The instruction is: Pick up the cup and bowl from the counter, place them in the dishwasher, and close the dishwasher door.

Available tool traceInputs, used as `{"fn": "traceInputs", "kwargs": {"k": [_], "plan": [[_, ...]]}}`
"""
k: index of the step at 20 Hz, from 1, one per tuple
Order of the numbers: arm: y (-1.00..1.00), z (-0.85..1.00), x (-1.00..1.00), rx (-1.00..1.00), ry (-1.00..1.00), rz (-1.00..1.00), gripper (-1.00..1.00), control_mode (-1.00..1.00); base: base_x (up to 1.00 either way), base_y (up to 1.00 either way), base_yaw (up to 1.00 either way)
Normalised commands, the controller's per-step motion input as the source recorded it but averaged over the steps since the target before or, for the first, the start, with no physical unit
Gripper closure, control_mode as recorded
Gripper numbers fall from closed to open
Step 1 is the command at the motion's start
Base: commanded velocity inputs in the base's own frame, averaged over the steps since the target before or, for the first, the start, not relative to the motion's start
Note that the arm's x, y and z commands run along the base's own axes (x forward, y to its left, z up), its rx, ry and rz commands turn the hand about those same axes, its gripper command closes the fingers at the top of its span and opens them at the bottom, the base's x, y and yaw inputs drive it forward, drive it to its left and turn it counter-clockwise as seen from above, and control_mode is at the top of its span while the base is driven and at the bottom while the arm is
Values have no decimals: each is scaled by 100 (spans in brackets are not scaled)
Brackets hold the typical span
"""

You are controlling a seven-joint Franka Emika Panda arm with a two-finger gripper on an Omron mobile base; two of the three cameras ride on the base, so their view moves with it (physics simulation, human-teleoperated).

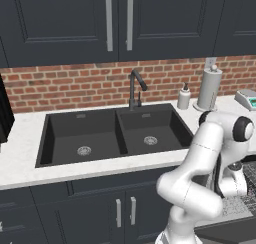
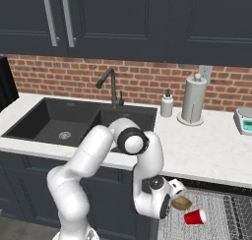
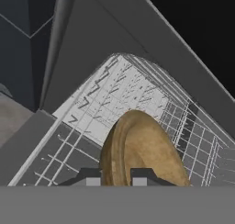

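Gripper [image 3: 116, 176] is clamped narrowly on the rim of the tan bowl [image 3: 140, 149], holding it on edge above the dishwasher [image 3: 92, 58] wire rack [image 3: 119, 94] (door down). Red cup [image 2: 195, 217] lies on its side on the rack, just beside the bowl.

Bowl [image 3: 142, 149] bottom cut off behind hand [image 3: 116, 176]
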Motion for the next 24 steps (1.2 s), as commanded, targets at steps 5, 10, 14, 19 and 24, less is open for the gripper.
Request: {"fn": "traceInputs", "kwargs": {"k": [5,10,14,19,24], "plan": [[-4,-58,-22,7,-15,23,100,-100,0,0,0],[-5,-74,-31,12,-12,22,100,-100,0,0,0],[-19,-68,0,12,-12,19,100,-100,0,0,0],[-15,-61,0,10,-12,16,100,-100,0,0,0],[-2,-78,-24,8,-11,15,100,-100,0,0,0]]}}
